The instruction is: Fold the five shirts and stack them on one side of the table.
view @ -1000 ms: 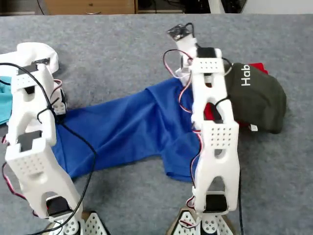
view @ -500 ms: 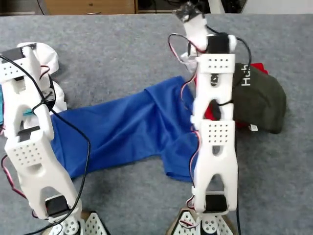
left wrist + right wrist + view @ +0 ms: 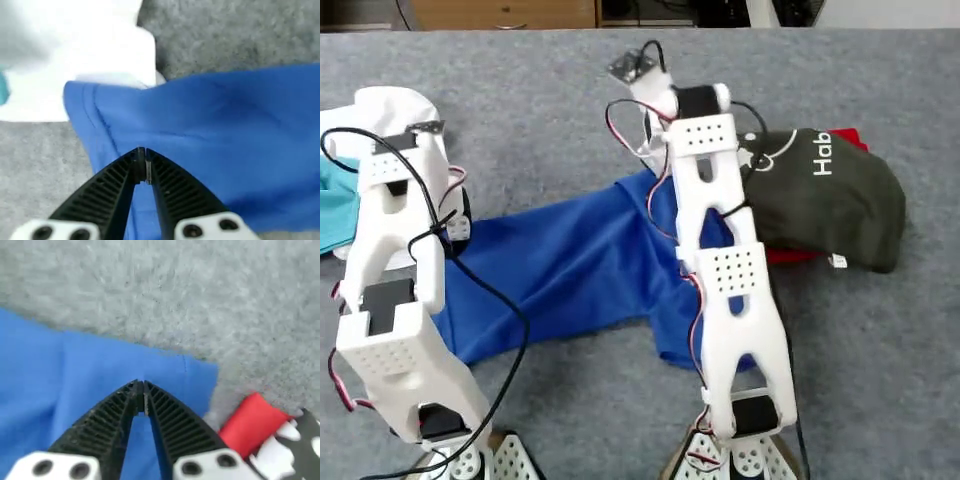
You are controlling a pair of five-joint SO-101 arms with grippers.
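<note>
Left end effector (image 3: 141, 167) at the 8 o'clock end and right end effector (image 3: 141, 400) at the 2 o'clock end of your blue shirt's (image 3: 570, 270) long axis are both pinched closed.

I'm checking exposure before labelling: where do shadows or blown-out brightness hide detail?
High view: even light, only soft shadows on the blue fabric shirt. Left wrist view: the white cloth shirt is washed out, its folds lost. Right wrist view: no glare on the grey felt-like table cover.
</note>
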